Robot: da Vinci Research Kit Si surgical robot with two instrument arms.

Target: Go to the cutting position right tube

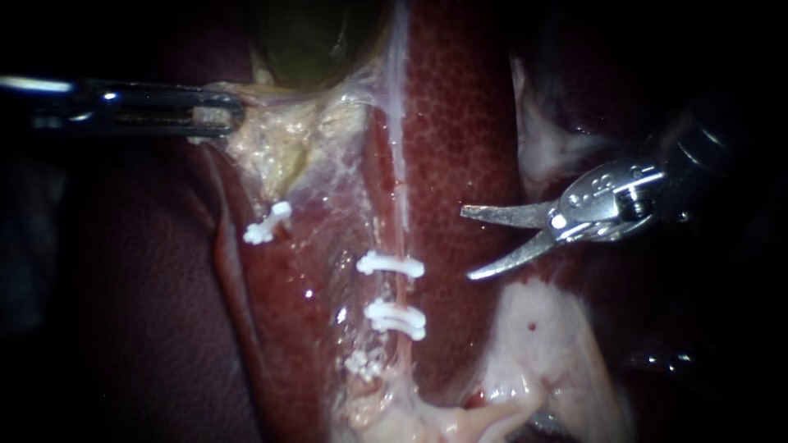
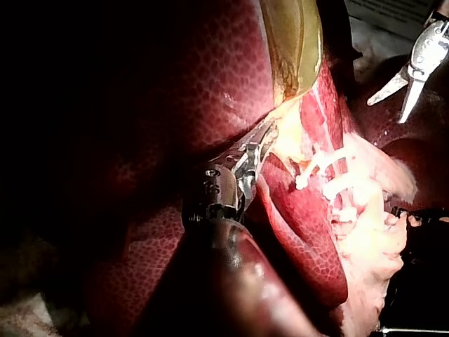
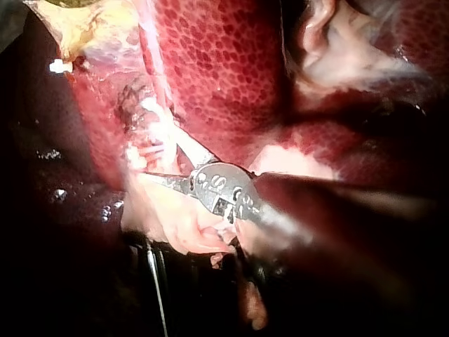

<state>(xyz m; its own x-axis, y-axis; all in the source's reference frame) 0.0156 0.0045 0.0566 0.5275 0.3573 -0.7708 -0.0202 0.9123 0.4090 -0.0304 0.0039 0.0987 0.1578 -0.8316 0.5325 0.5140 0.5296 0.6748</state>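
Observation:
The right tube (image 1: 400, 205) is a thin pale strand running down the liver (image 1: 460, 123). It carries three white clips (image 1: 391, 265) (image 1: 396, 318), one above and two close together below. My right instrument (image 1: 468, 244) has two pointed blades standing open, right of the tube and apart from it, about level with the upper clip. In the right wrist view the blades (image 3: 160, 156) spread toward the pale tissue. My left instrument (image 1: 217, 115) is shut on yellowish tissue below the green gallbladder (image 1: 304, 41). The left wrist view shows this grip (image 2: 252, 158).
Another white clip (image 1: 267, 223) sits on the left tube below the held tissue. Pale fatty tissue (image 1: 533, 344) lies below my right instrument, and more lies behind it (image 1: 550, 148). A small white clump (image 1: 361, 365) sits under the lower clips.

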